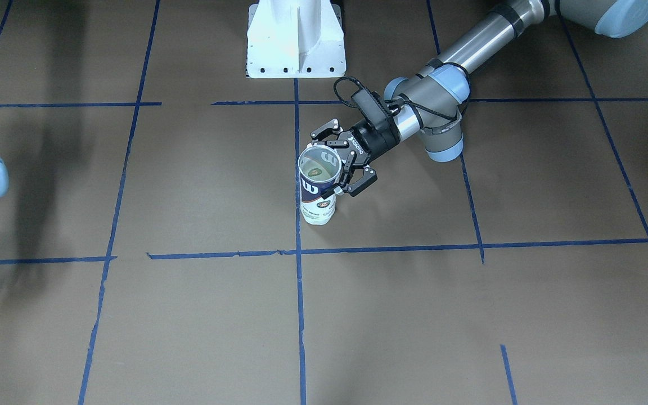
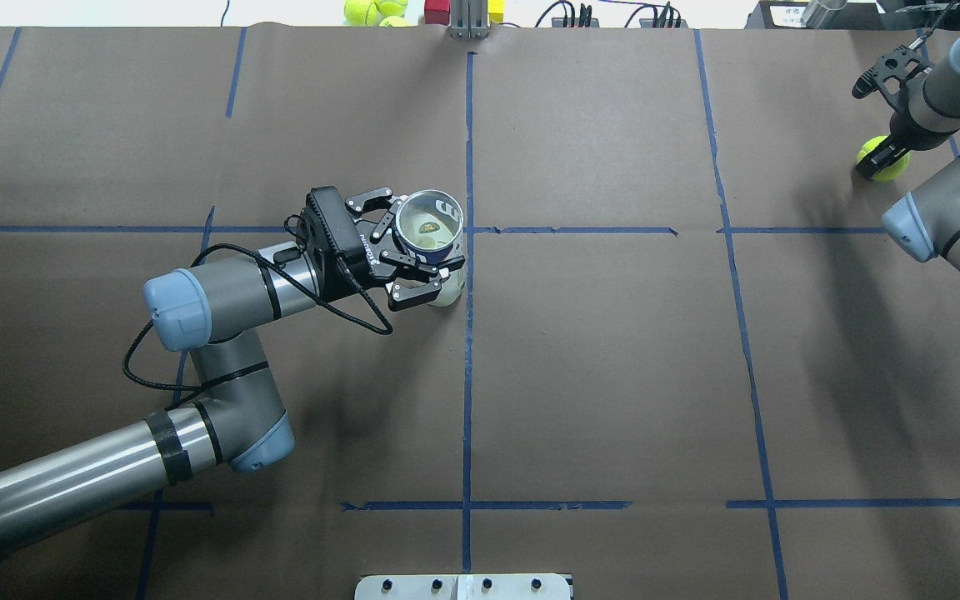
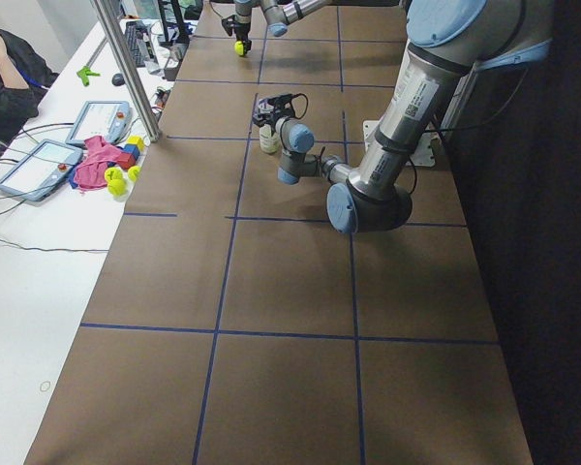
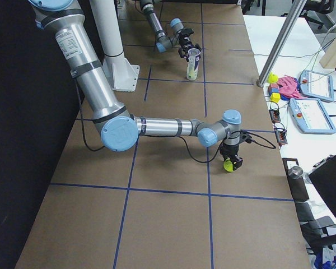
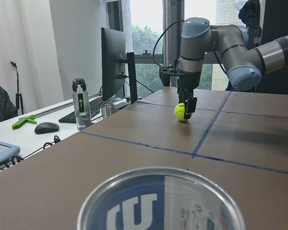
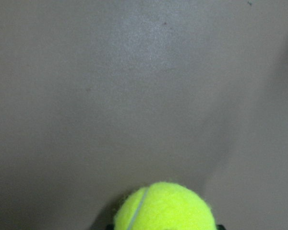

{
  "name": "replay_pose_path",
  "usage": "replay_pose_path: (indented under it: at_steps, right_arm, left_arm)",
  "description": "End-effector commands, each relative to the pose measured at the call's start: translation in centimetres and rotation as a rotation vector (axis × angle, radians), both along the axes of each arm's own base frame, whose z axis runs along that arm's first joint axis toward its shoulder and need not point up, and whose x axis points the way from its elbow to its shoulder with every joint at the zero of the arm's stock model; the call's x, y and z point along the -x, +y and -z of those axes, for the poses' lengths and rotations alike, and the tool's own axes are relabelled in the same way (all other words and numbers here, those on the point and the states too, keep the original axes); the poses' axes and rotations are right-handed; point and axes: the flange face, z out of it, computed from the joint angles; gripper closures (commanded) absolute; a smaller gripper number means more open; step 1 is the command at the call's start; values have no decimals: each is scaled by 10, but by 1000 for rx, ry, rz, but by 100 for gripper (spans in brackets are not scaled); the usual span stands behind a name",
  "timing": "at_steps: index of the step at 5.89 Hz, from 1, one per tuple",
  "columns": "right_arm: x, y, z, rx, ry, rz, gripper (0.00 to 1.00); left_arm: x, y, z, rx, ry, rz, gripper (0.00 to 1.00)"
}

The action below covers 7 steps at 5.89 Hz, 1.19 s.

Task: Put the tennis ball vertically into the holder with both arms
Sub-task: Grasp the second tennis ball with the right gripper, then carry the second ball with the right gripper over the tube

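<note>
The holder (image 1: 317, 197) is a clear Wilson can with a navy label. It stands upright, open end up, near the table's middle (image 2: 428, 225). My left gripper (image 2: 430, 254) comes in from the side and is shut on the holder's upper part (image 1: 327, 166). The can's rim fills the bottom of the left wrist view (image 5: 158, 206). A yellow-green tennis ball (image 2: 887, 162) is at the table's far right side. My right gripper (image 2: 878, 158) points down and is closing on it (image 5: 185, 108), at table level. The ball shows at the bottom of the right wrist view (image 6: 165, 208).
The white pedestal base (image 1: 296, 39) stands at the robot's edge of the table. Spare tennis balls and coloured blocks (image 2: 376, 10) lie beyond the far edge. A metal post (image 4: 280, 45) and a side desk with tablets (image 4: 313, 112) are there too. An operator (image 3: 0, 68) sits there.
</note>
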Motion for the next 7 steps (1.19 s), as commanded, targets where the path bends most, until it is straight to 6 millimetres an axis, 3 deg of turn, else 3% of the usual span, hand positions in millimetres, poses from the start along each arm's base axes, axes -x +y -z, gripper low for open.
replay_pose_path:
  at_steps: [1, 3, 4, 7]
  right_arm:
    - [-9, -5, 43, 2, -123, -20, 96]
    - [0, 5, 123, 84, -317, -158, 97]
    - [32, 27, 178, 141, -368, -206, 97]
    - [116, 129, 376, 313, -440, -305, 98]
  left_arm:
    - [-1, 1, 0, 0, 0, -2, 10]
    - [-2, 2, 0, 0, 0, -5, 10]
    - [-2, 2, 1, -1, 1, -5, 10]
    - [-2, 2, 1, 0, 0, -5, 11]
